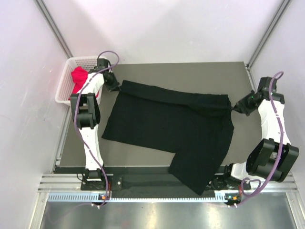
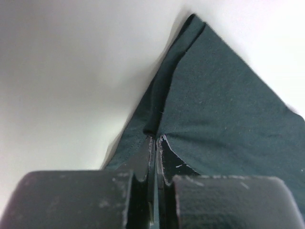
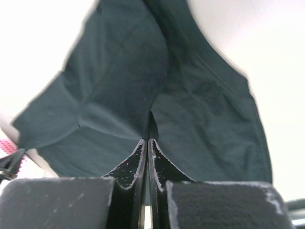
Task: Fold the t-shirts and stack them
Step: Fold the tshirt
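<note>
The black t-shirt (image 1: 167, 129) lies spread over the bench (image 1: 190, 71). Its long axis runs left to right, slanting from the far left toward the near right, where one end droops over the bench's near edge. The left jaws are pinched tight on the shirt's far left corner. The right jaws are clamped on a bunched fold at its far right edge. The red-pink t-shirt (image 1: 78, 76) sits crumpled in the white basket (image 1: 62, 90) at the bench's far left corner, just beside the left arm (image 1: 88, 112).
</note>
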Tool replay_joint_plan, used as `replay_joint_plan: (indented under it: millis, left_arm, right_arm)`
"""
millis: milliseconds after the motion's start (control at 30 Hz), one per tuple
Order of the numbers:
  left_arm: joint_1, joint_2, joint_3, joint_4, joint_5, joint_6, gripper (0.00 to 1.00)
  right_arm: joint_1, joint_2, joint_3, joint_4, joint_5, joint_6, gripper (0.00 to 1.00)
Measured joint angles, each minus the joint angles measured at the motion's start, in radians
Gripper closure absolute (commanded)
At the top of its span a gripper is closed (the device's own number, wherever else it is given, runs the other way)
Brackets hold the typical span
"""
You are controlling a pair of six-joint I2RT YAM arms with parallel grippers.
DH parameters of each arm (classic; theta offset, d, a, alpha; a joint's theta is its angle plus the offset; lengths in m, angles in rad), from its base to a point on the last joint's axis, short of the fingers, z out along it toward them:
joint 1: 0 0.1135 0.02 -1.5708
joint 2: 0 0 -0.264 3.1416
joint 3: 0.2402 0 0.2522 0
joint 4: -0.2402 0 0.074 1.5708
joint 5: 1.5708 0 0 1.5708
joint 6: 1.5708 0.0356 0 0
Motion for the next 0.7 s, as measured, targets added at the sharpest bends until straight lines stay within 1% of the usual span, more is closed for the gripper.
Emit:
replay_joint_plan:
  millis: [200, 633, 667, 700]
  left_arm:
    - [0.0, 0.0, -0.012, -0.013, -0.003, 0.002, 1.0]
    - [-0.001, -0.003, -0.048, -0.018, -0.023, 0.012, 1.0]
    - [-0.001, -0.004, -0.051, -0.019, -0.025, 0.014, 0.99]
    - [-0.002, -0.005, -0.053, -0.019, -0.026, 0.014, 0.97]
  right_arm:
    - [0.006, 0.0, -0.08, 0.005, 0.0, -0.009, 1.0]
    - [0.008, 0.012, -0.105, 0.021, 0.029, -0.03, 1.0]
    - [0.008, 0.012, -0.105, 0.022, 0.031, -0.032, 1.0]
    - [0.008, 0.012, -0.107, 0.022, 0.034, -0.035, 1.0]
